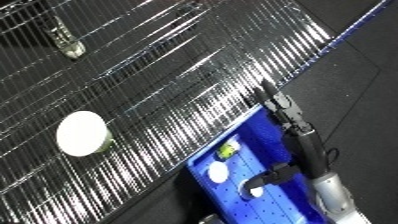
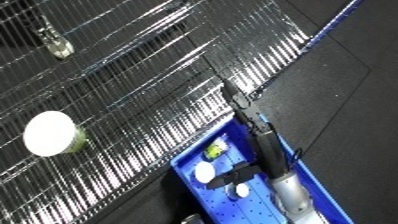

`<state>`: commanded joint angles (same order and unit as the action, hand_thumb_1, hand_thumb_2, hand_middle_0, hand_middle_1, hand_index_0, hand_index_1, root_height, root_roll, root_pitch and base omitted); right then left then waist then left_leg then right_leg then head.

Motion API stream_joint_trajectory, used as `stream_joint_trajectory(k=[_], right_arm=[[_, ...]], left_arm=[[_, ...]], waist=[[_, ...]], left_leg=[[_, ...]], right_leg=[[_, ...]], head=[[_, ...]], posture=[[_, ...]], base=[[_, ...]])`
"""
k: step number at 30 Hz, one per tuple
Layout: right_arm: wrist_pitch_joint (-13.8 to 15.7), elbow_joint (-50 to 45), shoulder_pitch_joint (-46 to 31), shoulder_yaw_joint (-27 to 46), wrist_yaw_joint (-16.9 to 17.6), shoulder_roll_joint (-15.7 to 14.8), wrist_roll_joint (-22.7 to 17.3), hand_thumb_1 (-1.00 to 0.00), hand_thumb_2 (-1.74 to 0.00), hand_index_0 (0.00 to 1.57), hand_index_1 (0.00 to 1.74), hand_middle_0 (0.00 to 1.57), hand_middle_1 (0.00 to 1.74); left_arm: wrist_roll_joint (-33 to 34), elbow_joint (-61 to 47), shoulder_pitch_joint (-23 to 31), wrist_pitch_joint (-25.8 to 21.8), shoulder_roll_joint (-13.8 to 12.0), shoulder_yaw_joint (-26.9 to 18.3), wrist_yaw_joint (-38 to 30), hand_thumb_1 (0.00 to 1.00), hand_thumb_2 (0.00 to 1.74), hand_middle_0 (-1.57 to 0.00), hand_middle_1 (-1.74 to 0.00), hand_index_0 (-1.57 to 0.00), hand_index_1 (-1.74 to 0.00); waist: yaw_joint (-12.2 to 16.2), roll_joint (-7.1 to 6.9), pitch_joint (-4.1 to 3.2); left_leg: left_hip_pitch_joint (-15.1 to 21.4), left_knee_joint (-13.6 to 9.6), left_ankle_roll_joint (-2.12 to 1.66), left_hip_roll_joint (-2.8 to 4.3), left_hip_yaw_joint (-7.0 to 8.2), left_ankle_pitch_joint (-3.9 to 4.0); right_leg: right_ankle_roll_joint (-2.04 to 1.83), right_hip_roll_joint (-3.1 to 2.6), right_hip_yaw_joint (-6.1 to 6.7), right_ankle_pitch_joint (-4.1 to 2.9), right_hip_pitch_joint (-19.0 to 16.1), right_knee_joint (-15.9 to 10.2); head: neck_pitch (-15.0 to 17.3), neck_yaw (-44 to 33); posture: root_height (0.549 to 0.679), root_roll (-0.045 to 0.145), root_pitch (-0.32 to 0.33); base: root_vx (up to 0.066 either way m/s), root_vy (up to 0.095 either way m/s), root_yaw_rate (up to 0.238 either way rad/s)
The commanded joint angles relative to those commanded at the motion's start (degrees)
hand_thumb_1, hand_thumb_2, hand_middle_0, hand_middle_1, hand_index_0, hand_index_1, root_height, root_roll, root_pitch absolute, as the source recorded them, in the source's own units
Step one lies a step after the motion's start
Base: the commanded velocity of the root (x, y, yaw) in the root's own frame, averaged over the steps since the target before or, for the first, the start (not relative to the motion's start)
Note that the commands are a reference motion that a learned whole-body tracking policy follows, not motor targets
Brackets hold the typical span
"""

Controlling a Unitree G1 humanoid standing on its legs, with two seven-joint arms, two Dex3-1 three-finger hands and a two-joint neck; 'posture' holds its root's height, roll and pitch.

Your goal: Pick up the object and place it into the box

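While round white tub (image 1: 83,133) rests on wire shelf (image 1: 178,60), fingers (image 1: 286,107) straight

Wire shelf (image 1: 160,75) fills most of the view – chrome rods running diagonally, w/ bright glare streaks along the front edge. Dark, matte floor (image 1: 355,85) at right, speckled texture. Thin blue strip (image 1: 351,30) runs alongside the shelf edge, upper right.

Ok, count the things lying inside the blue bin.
3 visible: a yellow-green object toward the bin's far end, a white round object nearer, and a small white object beside the right hand. The forearm may hide more.
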<state>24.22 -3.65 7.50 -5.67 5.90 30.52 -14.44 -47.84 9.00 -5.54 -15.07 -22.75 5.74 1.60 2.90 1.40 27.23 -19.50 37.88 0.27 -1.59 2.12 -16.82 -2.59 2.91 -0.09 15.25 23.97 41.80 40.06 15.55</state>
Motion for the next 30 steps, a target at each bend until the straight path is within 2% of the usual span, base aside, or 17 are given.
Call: stream_joint_trajectory(k=[10,14,17,23,30], right_arm=[[-3.3,-0.4,4.8,-3.2,-3.3,-1.6,1.2,0.00,0.00,0.00,0.00,0.00,0.00],[-4.6,-0.4,6.1,-3.9,-4.6,-2.0,1.0,0.00,0.00,0.00,0.00,0.00,0.00],[-6.1,-0.9,7.3,-4.6,-4.6,-2.0,0.7,0.00,0.00,0.00,0.00,0.00,0.00],[-8.4,0.0,10.1,-6.0,-3.3,-2.5,-0.4,0.00,0.00,0.00,0.00,0.00,0.00],[-9.5,2.0,12.6,-7.3,-1.2,-3.3,-1.5,0.00,0.00,0.00,0.00,0.00,0.00]], left_arm=[[1.4,0.5,-1.2,2.9,-0.3,0.3,1.2,1.00,1.74,-1.57,-1.74,-1.57,-1.74],[2.0,0.8,-1.4,3.8,-0.5,0.5,1.8,1.00,1.74,-1.57,-1.74,-1.57,-1.74],[2.2,0.3,-1.3,4.7,-0.9,0.7,2.2,1.00,1.74,-1.57,-1.74,-1.57,-1.74],[2.6,-0.1,-2.1,5.0,-1.4,1.6,3.0,1.00,1.74,-1.57,-1.74,-1.57,-1.74],[2.8,-0.8,-3.3,4.8,-1.8,1.9,2.4,1.00,1.74,-1.57,-1.74,-1.57,-1.74]], waist=[[-2.8,-0.87,-0.01],[-3.8,-0.99,0.19],[-4.6,-0.90,0.52],[-5.9,-0.47,1.47],[-6.6,0.01,2.28]], left_leg=[[-0.9,0.8,-0.21,-0.13,-1.42,0.85],[-1.3,1.2,-0.32,-0.17,-1.83,1.16],[-1.8,1.7,-0.28,-0.33,-1.96,1.32],[-2.8,2.5,-0.12,-1.19,-1.98,1.40],[-3.8,3.1,0.16,-1.88,-1.84,1.15]], right_leg=[[-0.33,0.43,-1.84,0.37,0.0,1.6],[-0.37,0.67,-2.50,0.77,0.4,3.0],[-0.34,1.08,-2.97,1.26,0.9,4.4],[-0.41,1.53,-3.34,1.89,2.3,7.1],[-0.47,1.62,-3.47,2.20,4.1,8.8]], head=[[0.9,-5.5],[-1.2,-7.9],[-1.8,-8.4],[-2.1,-7.6],[-2.8,-6.6]], posture=[[0.643,0.065,-0.017],[0.640,0.062,-0.024],[0.637,0.060,-0.029],[0.630,0.057,-0.033],[0.627,0.055,-0.030]], base=[[0.043,-0.038,0.172],[0.074,-0.019,0.187],[0.070,-0.007,0.216],[0.064,0.019,0.233],[0.037,0.037,0.151]])
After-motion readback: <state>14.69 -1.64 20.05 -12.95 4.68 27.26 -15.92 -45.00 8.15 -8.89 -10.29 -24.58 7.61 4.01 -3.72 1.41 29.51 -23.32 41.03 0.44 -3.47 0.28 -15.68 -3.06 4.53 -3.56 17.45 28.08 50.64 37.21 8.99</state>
